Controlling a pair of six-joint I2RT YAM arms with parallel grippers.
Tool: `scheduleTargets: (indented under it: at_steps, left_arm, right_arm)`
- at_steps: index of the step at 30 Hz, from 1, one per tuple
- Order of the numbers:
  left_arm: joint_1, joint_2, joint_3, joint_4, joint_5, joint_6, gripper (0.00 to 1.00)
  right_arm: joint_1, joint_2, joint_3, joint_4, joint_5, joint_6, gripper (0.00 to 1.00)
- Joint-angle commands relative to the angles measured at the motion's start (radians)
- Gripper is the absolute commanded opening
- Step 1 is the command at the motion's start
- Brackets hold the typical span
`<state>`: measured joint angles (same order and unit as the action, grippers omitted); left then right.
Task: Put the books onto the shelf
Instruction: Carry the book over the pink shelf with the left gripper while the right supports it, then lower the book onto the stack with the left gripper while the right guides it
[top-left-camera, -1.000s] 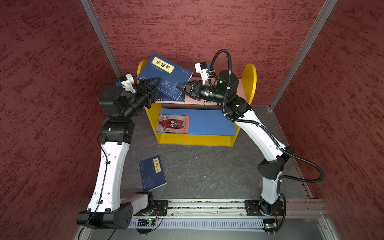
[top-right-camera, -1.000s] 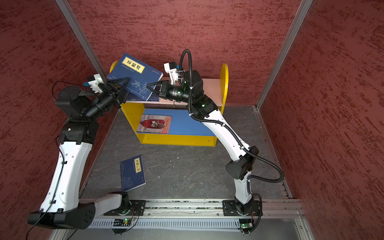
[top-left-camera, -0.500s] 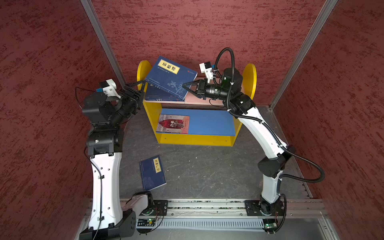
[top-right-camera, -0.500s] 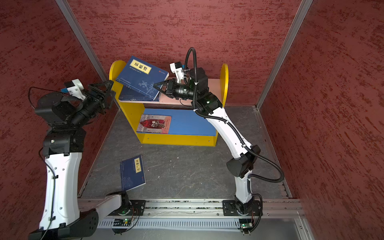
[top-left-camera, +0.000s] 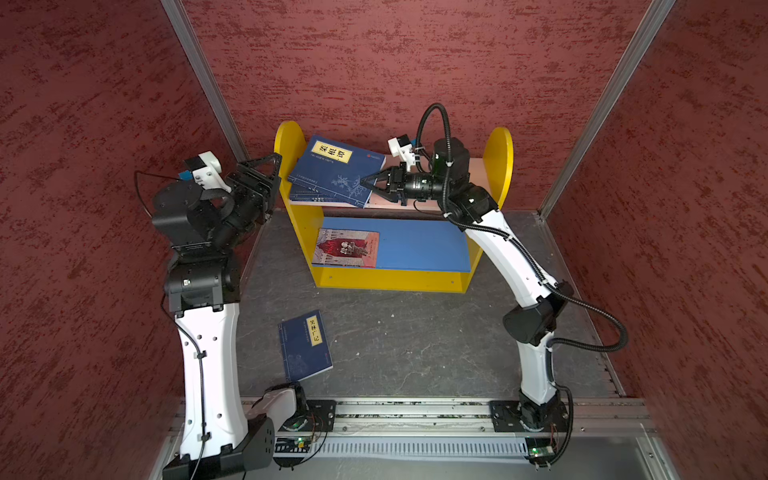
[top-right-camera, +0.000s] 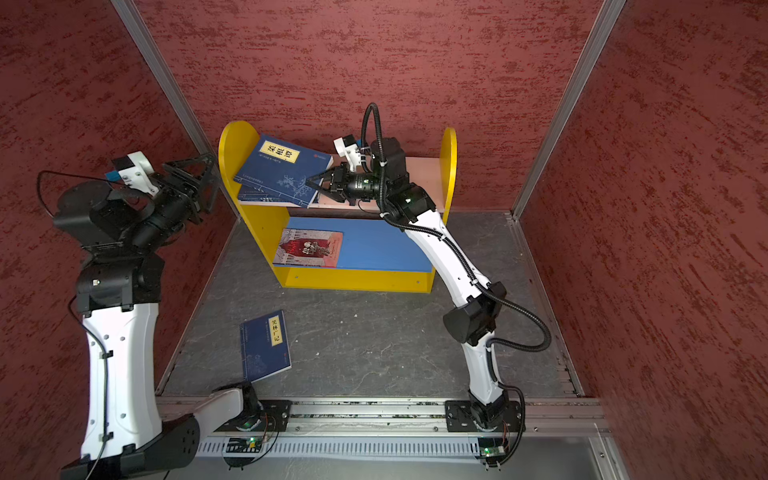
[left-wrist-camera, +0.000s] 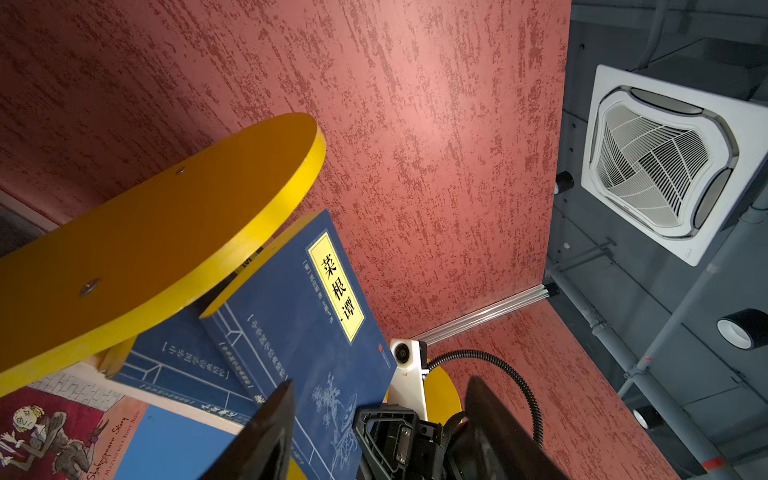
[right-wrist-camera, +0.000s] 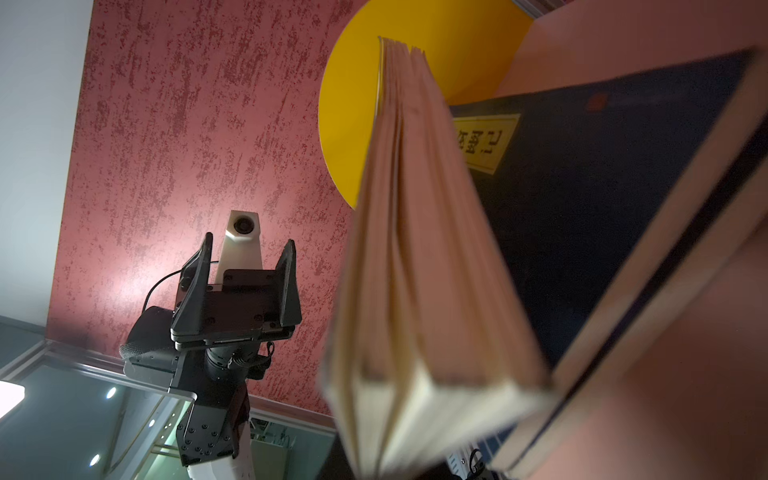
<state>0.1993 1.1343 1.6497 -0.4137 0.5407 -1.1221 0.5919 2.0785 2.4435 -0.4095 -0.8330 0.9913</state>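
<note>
Pulled back since a second ago, your left gripper (top-left-camera: 272, 170) is hanging spread outside the shelf (top-left-camera: 500, 158). Your right gripper (top-left-camera: 365, 181) is pinching a corner of the tilted navy book (top-left-camera: 336, 170) over the upper board. Below that gripper the red book (top-left-camera: 347, 248) is lying on the blue board. One loose navy book (top-left-camera: 305, 345) is waiting on the table (top-left-camera: 415, 340), well below your left gripper.

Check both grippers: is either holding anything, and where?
The right gripper pinches the top blue book at its page edge, near a corner; the left gripper is open, empty.
</note>
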Motion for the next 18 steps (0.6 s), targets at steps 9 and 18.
scheduleTargets:
  at_steps: [9,18]
  left_arm:
    - [-0.039,0.035,0.015,0.064,0.058,-0.016,0.65]
    - [-0.097,0.057,0.041,0.102,0.085,0.007,0.66]
  right_arm:
    - [-0.009,0.033,0.089,0.005,-0.026,0.032,0.13]
    - [-0.010,0.061,0.123,-0.017,-0.025,0.037,0.17]
